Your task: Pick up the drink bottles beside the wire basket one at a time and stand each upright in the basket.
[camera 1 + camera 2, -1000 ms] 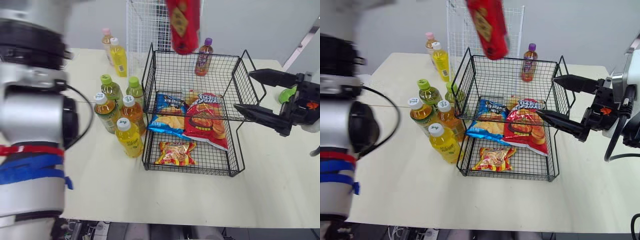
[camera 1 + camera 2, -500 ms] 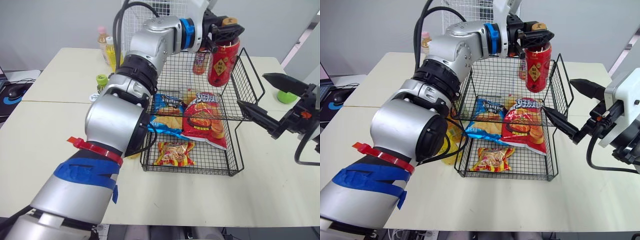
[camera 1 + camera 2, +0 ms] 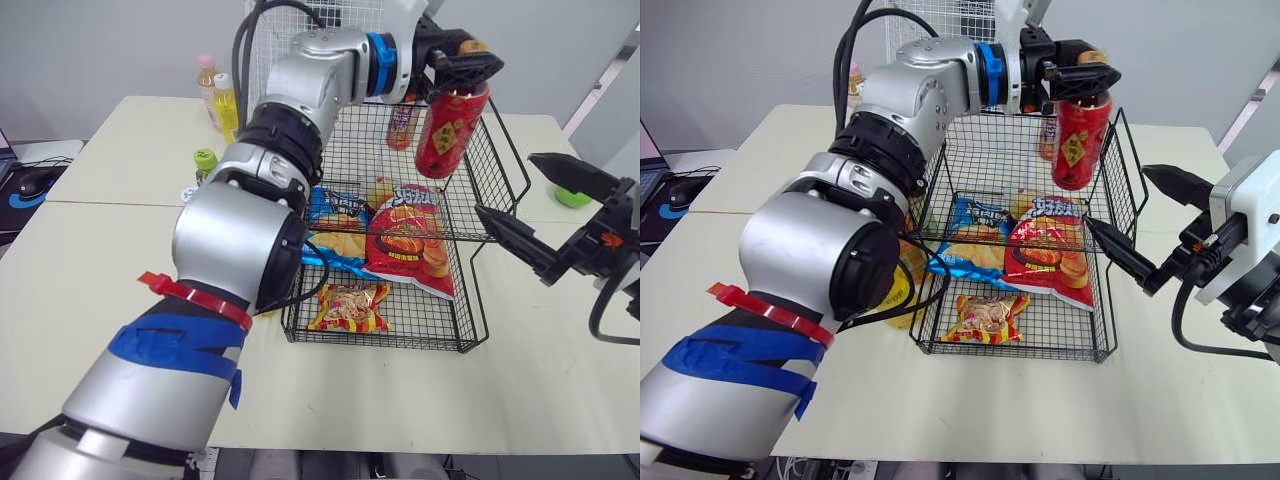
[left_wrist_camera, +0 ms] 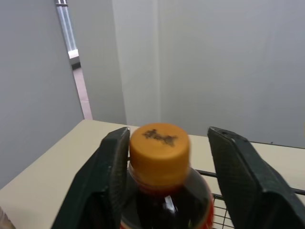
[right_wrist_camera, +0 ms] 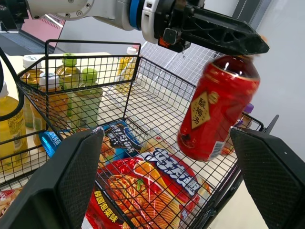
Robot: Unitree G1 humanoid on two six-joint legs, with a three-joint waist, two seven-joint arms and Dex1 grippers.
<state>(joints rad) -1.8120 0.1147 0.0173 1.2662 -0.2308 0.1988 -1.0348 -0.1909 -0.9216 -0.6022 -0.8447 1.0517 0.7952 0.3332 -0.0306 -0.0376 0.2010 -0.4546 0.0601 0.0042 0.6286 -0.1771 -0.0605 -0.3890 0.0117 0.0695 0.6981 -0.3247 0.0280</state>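
Well to the left of the wire basket, near the far edge of the desk, a pink-capped bottle and a tall yellow bottle stand side by side. Closer to the basket, a green-capped bottle peeks out from behind the robot's left arm, which hides most of the bottles grouped there. A second yellow bottle shows just beside the basket's left wall. Inside the basket lie snack bags: a blue bag and a red bag overlap in the middle, with a smaller packet in front of them on the bottom mesh. Over the basket's far right corner the left claw is opening around the neck of a red bottle, just under its orange cap. That bottle leans, its base resting on the mesh. Behind it, at the basket's far side, stands a purple-capped bottle; I can't tell whether it is inside the wire or just past it. To the right of the basket the right claw hovers empty, its two fingers spread wide and pointing at the basket's right wall. Further right, a green round object sits on the desk.
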